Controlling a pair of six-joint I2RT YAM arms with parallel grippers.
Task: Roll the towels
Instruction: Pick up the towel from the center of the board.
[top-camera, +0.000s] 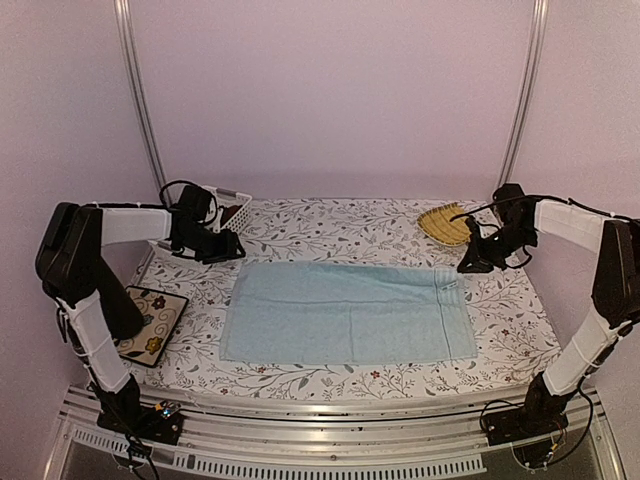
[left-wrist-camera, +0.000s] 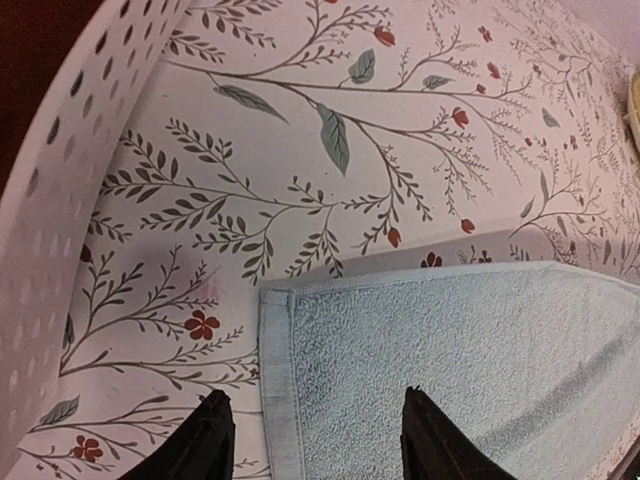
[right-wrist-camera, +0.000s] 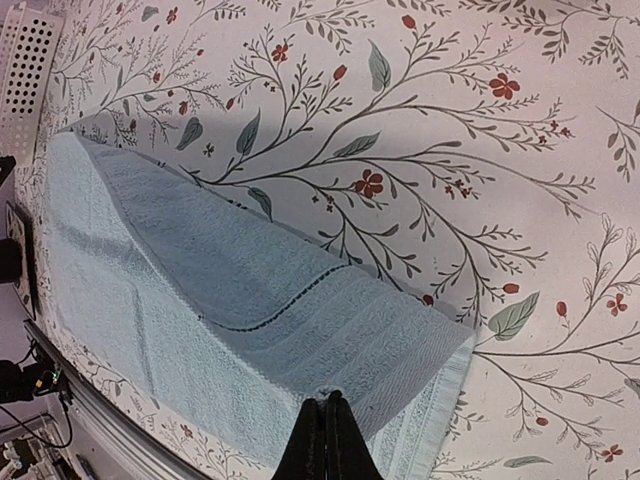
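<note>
Rolling is not yet starting: the blue towel (top-camera: 345, 312) is lying unrolled, its far edge lifted at the right, in the middle of the flowered tablecloth (top-camera: 500, 330), long side running left to right, and both arms are sitting at its far corners, so this is looking like the grab-the-edge step. The left claw (left-wrist-camera: 313, 400) is hanging spread wide, holding nothing, its two fingers straddling the towel's far-left corner next to the white basket (top-camera: 235, 208); whether the tips are touching cloth is not showing. The right claw (right-wrist-camera: 325, 405) is pressed together with its tips right on the hem at the far-right corner; it is likely nipping the edge, but I cannot tell for sure. Next move is probably calling for the left claw to be closing on its corner, then both turning the far edge over toward the near side evenly. The red towel is not clearly showing.
</note>
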